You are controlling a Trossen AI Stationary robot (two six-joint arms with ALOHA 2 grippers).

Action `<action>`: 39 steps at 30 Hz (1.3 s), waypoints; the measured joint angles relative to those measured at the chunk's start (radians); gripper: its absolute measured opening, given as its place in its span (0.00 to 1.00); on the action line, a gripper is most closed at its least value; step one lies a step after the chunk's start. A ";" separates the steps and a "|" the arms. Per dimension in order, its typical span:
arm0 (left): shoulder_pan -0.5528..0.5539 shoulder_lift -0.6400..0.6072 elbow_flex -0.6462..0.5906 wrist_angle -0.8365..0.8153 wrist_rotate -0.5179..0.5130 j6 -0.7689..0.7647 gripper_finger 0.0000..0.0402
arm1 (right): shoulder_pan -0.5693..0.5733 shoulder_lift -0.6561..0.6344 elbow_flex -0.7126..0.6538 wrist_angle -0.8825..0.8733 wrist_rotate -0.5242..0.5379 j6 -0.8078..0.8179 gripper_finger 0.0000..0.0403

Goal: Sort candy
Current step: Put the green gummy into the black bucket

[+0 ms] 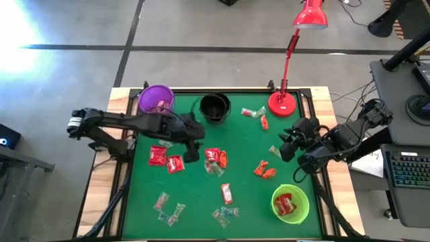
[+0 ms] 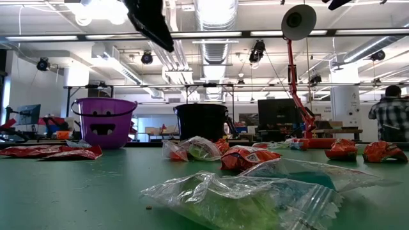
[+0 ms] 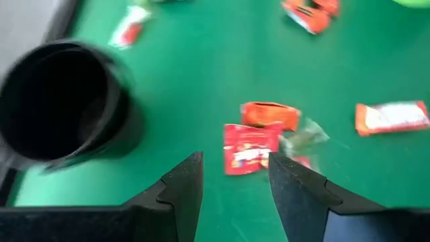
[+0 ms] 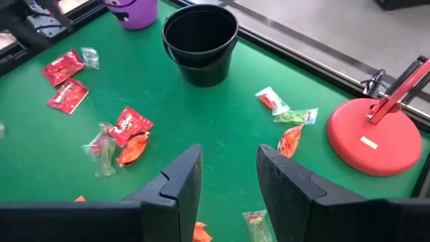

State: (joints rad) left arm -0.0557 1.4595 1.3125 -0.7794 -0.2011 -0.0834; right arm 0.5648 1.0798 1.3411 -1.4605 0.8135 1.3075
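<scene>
Hovering with fingers spread and empty, the left gripper has small red foil-wrapped candy just ahead; the right gripper, also spread, waits near the round red lamp base.

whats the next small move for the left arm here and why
Probably lower the left gripper onto the red candy packet just ahead of its fingers: the jaws are open and empty, and the packet lies loose on the green table, near the black bowl.
</scene>
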 joint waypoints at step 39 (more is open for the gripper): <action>-0.054 0.519 0.151 0.061 0.365 0.416 0.38 | -0.003 -0.003 0.000 0.001 -0.010 0.027 0.33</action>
State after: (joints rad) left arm -0.1093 1.9786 1.4635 -0.7180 0.1637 0.3325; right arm 0.5621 1.0763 1.3411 -1.4597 0.8036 1.3346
